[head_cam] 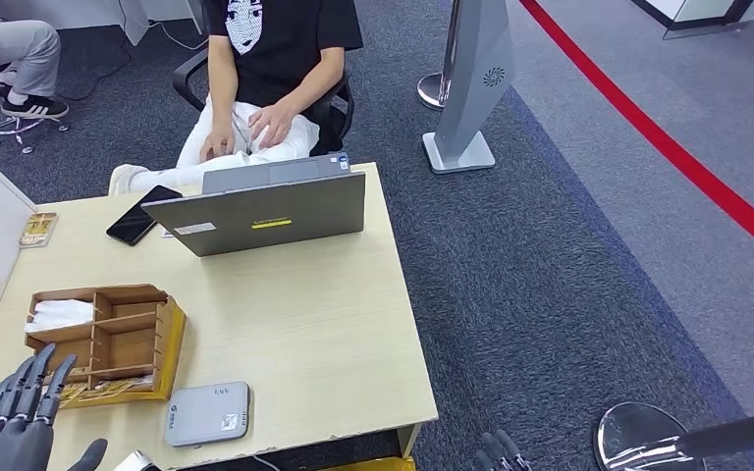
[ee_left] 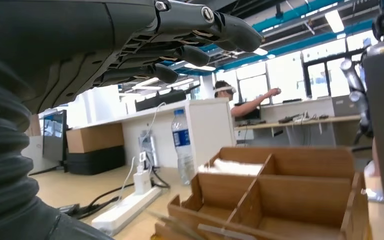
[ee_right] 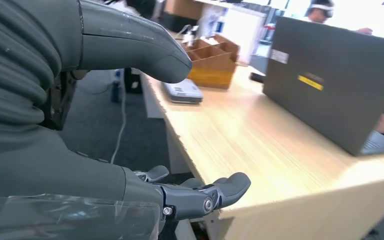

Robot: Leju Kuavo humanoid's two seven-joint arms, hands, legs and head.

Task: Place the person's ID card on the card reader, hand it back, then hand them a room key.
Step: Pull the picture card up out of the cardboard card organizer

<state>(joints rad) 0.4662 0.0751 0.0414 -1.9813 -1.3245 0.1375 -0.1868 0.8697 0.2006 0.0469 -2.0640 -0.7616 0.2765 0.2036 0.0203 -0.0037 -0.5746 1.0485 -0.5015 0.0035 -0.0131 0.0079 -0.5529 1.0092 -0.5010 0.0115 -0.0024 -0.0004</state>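
Left hand (head_cam: 15, 412) hovers at the near left corner of the bench (head_cam: 304, 324), fingers (head_cam: 29, 388) spread apart and straight, holding nothing, just near of the wooden organizer (head_cam: 108, 339); in the left wrist view the same hand (ee_left: 130, 45) hangs above the organizer's (ee_left: 290, 195) compartments, not touching; right hand (ee_right: 190, 195) sits low off the near right edge of the bench (ee_right: 260, 145), fingers loosely extended, nothing in them; its fingertips (head_cam: 499, 453) peek in at the bottom of the head view; grey card reader (head_cam: 208, 413) lies flat on the near edge of the bench, just right of the organizer; ID card and room key cannot be made out, some flat cards sit in the organizer's near slot but too small to tell; open laptop (head_cam: 265, 211) at the far side, back facing the robot; black phone (head_cam: 142, 214) left of it; seated person (head_cam: 270, 88) beyond the laptop, hands on lap; white tissue (head_cam: 59, 314) in the organizer's far left compartment.
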